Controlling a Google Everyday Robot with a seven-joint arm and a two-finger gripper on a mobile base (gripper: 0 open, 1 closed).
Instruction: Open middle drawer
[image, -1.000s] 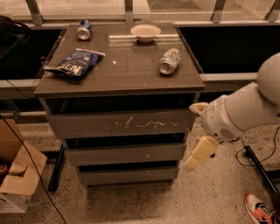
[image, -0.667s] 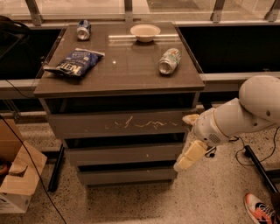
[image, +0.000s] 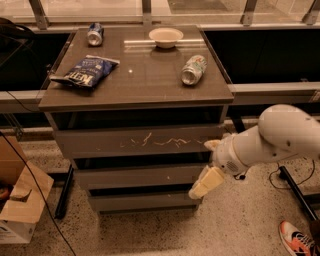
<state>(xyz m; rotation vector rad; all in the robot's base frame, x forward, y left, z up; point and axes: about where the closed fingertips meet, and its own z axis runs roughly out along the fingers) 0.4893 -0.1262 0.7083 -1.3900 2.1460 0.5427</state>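
Observation:
The middle drawer (image: 135, 176) is a plain grey-brown front, set flush in the cabinet between the scratched top front (image: 135, 143) and the bottom front (image: 140, 201). My gripper (image: 209, 165) is at the cabinet's right front corner, level with the middle drawer's right end. It is open. One pale fingertip (image: 212, 145) is up by the top drawer's right end. The other (image: 204, 184) hangs lower, in front of the right end of the middle and bottom fronts. My white arm (image: 280, 137) reaches in from the right.
On the cabinet top (image: 150, 85) lie a blue chip bag (image: 86, 71), a can on its side (image: 194, 69), another can (image: 95, 34) and a white bowl (image: 166, 36). A cardboard box (image: 20, 200) and cables lie at the left. A shoe (image: 297, 239) is at the bottom right.
My arm and gripper have moved left and slightly down, from beside the cabinet to its right front corner. The drawers have not moved.

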